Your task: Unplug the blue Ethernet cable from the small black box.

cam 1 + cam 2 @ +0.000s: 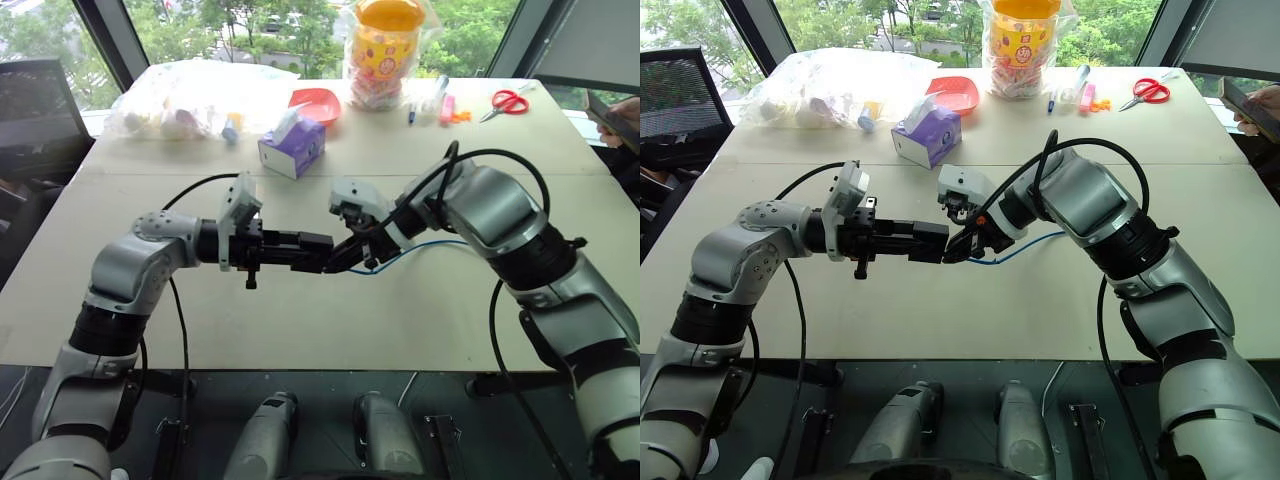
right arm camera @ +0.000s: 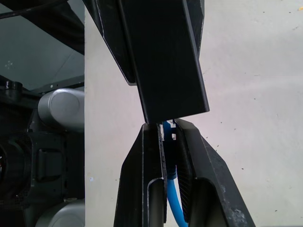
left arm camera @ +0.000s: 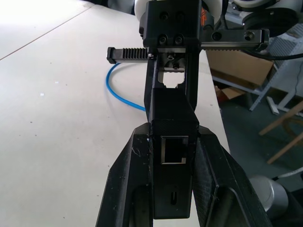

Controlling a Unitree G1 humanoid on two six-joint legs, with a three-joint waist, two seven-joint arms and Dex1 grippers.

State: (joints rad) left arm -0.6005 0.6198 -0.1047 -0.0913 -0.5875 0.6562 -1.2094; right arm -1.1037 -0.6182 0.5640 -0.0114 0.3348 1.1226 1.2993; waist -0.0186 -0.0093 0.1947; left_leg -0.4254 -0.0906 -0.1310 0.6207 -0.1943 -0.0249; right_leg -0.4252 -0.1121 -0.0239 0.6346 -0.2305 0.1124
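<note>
The small black box [image 1: 312, 251] is held in the air over the table, with my left gripper [image 3: 173, 131] shut on its sides. An empty port on the box faces the left wrist camera. My right gripper [image 2: 169, 130] comes in from the right and is shut on the clear plug of the blue Ethernet cable [image 2: 171, 198], right at the box's far end [image 2: 163, 61]. From the plug the blue cable [image 1: 420, 247] trails down and to the right, along the tabletop under my right forearm. The fingers hide the spot where plug and box meet.
At the back of the beige table [image 1: 300, 320] stand a purple tissue box [image 1: 292, 145], a red bowl [image 1: 316, 103], a plastic bag of items [image 1: 190, 100], a yellow-lidded candy jar [image 1: 385, 50], markers [image 1: 440, 105] and red scissors [image 1: 510, 100]. A person's hand [image 1: 615, 115] is at the right edge.
</note>
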